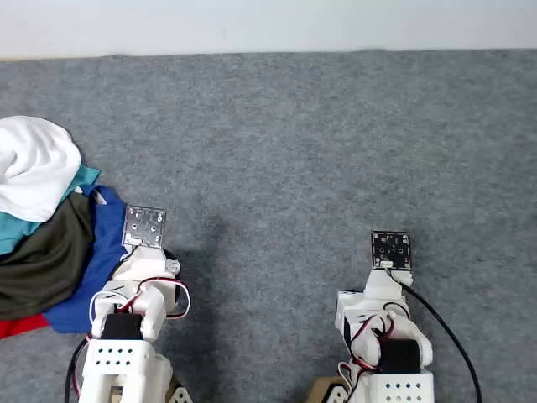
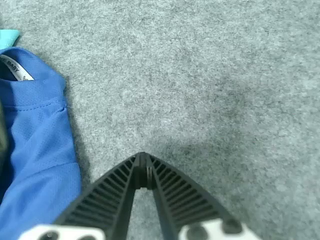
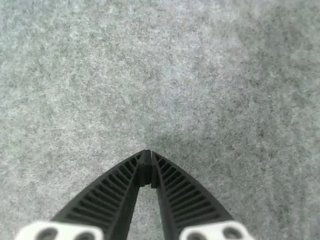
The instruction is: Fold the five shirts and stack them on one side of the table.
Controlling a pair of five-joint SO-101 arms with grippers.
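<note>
A heap of shirts lies at the table's left edge: a white shirt (image 1: 33,172) on top, a teal one (image 1: 17,231) under it, a dark olive one (image 1: 46,260), a blue one (image 1: 96,260) and a red one (image 1: 17,326) peeking out at the front. My left gripper (image 2: 144,162) is shut and empty, its tips over bare carpet just beside the blue shirt (image 2: 35,150). The left arm (image 1: 138,277) sits near the front, next to the heap. My right gripper (image 3: 148,159) is shut and empty above grey carpet; its arm (image 1: 386,294) rests at the front right.
Grey carpet (image 1: 319,143) covers the whole table. A white wall (image 1: 268,25) runs along the far edge. A black cable (image 1: 440,323) trails from the right arm toward the front.
</note>
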